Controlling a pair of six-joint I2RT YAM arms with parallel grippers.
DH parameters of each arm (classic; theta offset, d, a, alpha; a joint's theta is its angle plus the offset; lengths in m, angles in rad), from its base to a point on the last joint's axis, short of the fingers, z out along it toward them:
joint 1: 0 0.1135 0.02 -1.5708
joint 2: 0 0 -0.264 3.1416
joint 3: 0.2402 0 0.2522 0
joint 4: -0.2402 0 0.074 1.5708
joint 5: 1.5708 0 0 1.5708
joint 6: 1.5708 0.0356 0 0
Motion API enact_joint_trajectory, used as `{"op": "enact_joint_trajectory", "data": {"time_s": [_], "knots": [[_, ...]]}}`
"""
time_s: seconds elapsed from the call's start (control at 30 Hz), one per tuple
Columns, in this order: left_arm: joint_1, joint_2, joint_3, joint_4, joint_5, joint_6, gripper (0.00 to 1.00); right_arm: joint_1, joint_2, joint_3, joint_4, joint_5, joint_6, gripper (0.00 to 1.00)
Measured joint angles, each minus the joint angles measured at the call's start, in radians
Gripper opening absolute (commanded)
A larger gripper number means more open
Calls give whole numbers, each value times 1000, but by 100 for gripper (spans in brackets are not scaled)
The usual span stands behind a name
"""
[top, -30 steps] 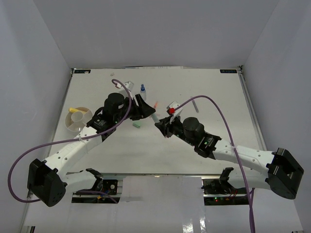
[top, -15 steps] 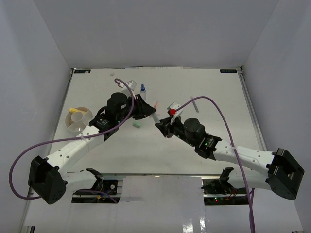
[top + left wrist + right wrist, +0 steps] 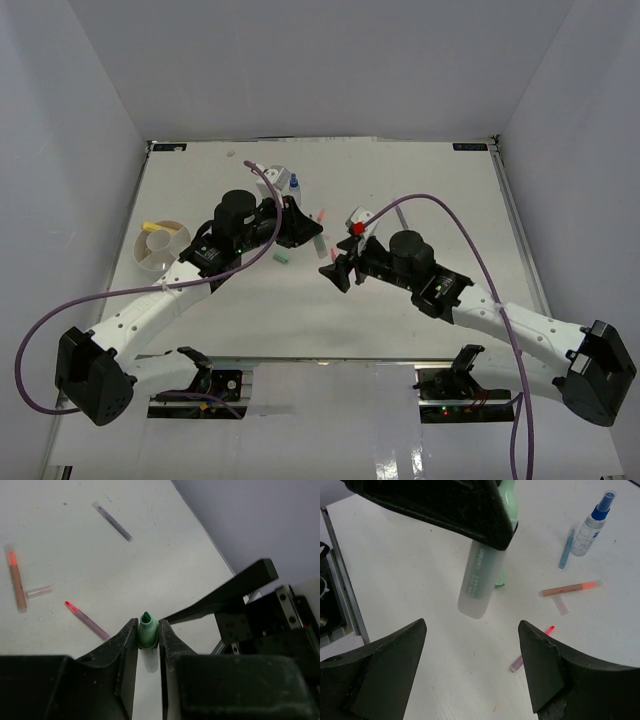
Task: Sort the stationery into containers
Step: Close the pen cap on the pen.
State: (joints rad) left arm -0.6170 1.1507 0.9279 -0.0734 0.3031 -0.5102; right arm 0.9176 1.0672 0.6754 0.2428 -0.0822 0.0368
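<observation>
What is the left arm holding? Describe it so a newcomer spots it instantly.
Near the middle of the white table, find the left gripper. Clamped in it is a marker with a frosted white barrel and a green tip. It is fatter than the thin pens lying loose on the table, and the only one held.

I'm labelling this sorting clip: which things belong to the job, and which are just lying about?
Job: uncapped green marker in the left gripper, orange pen, blue pen, blue-capped bottle, green marker cap, white dish.
Just there: purple cable, part of the rig.
</observation>
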Motion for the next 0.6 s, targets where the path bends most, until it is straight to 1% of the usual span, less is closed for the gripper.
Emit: {"op": "enact_joint_trajectory", "data": {"time_s": [0.17, 0.27, 0.3, 0.37, 0.6], "knots": [[0, -8, 33, -4, 102, 152, 20, -128, -32, 50, -92, -185, -56, 84], [0, -16, 58, -3, 159, 209, 20, -177, -35, 80, -133, -270, -81, 80], [0, -20, 64, -2, 175, 221, 20, -182, -34, 89, -144, -296, -89, 78], [0, -29, 70, 5, 209, 235, 20, -185, -27, 107, -151, -350, -100, 78], [0, -48, 66, 83, 299, 231, 20, -185, 42, 183, -167, -496, -111, 78]]}}
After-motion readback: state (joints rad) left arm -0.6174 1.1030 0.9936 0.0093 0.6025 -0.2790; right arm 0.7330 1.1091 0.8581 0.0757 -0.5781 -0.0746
